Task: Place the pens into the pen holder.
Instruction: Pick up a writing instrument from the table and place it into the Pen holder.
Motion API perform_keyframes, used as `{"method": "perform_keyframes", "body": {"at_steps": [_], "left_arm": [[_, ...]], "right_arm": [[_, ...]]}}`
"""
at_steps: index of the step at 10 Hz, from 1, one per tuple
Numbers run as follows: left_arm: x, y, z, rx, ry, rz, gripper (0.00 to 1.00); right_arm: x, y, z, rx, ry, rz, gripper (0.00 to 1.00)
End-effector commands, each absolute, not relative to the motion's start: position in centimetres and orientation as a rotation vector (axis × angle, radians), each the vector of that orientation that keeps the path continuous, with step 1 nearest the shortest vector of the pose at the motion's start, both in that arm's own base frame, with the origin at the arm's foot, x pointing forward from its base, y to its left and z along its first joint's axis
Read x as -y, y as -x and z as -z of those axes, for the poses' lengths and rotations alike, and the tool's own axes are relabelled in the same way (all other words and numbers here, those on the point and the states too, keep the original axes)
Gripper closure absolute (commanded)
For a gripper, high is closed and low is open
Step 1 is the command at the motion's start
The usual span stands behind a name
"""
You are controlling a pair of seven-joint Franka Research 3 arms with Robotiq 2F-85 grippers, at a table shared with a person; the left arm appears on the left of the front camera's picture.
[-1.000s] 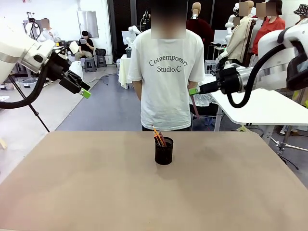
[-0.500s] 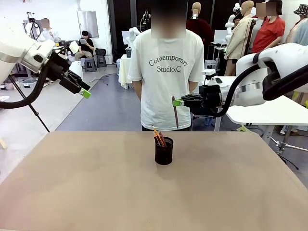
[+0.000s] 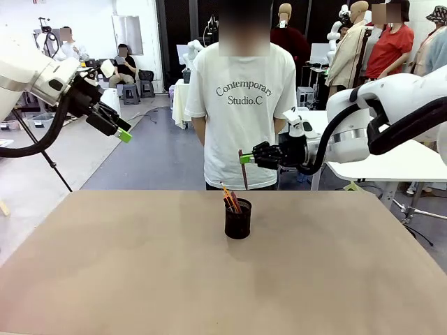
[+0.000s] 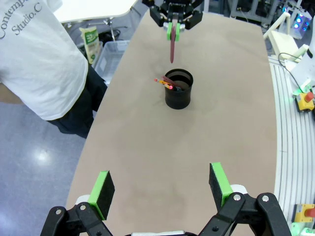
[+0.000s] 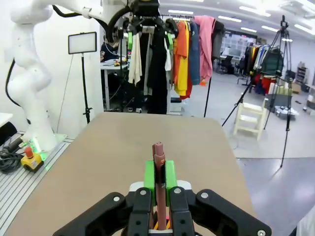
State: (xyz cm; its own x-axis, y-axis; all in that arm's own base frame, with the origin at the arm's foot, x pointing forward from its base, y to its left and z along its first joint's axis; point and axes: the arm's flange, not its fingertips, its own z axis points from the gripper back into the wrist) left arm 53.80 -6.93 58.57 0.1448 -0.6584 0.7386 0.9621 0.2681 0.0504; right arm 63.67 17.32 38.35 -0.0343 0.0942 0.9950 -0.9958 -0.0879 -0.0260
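Observation:
The black mesh pen holder (image 3: 237,220) stands mid-table with a yellow-orange pencil and a pink-ended black pen (image 3: 229,197) leaning in it. Above it and a little to its right, my right gripper (image 3: 244,159) is shut on a dark red pen (image 3: 244,176) that hangs tip down. The left wrist view shows that pen (image 4: 172,49) under the right gripper (image 4: 175,27), just beyond the holder (image 4: 178,89). In the right wrist view the pen (image 5: 158,164) sits clamped between the green pads (image 5: 150,178). My left gripper (image 3: 122,132) is open, high at the left; its fingers (image 4: 102,187) stand wide apart.
A person in a white T-shirt (image 3: 241,98) stands at the table's far edge, right behind the holder. A white table (image 3: 391,157) stands behind my right arm. The tan tabletop (image 3: 140,265) stretches bare around the holder.
My right gripper has swung left and lower with the dark red pen, coming close above the holder. The left arm has not moved.

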Motion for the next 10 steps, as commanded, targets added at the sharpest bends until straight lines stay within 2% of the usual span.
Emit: {"method": "perform_keyframes", "body": {"at_steps": [1, 9, 10], "left_arm": [[6.7, -53.9, -58.6, 0.746, 0.492, 1.249, 0.0], [6.7, -53.9, -58.6, 0.746, 0.492, 1.249, 0.0], [6.7, -53.9, -58.6, 0.746, 0.492, 1.249, 0.0]], "right_arm": [[-18.8, -63.1, -36.7, 1.137, -1.172, -1.316, 1.0], [-17.2, -61.3, -31.3, 0.987, -1.242, -1.163, 1.0], [-17.2, -61.3, -31.7, 1.0, -1.211, -1.245, 1.0]]}}
